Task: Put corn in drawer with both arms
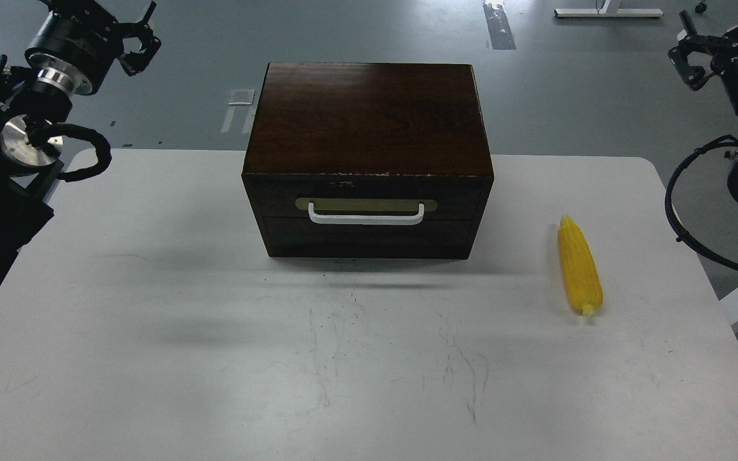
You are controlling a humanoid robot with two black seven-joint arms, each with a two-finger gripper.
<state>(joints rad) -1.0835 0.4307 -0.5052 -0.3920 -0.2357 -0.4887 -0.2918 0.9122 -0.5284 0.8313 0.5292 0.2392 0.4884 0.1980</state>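
Looking down from my head, the drawer [367, 218] is fully closed in the box [369, 121] mid-counter [151, 358], and the corn [579, 266] lies right of the box, apart from it, tip pointing away. My left tool [137, 40] hangs high at far left, fingers spread and empty; my right tool [689, 54] hangs high at far right, also open and empty. Opening comes first, I think: left fingers square around the white handle [366, 218], pulling straight, while the right goes to the corn's middle.
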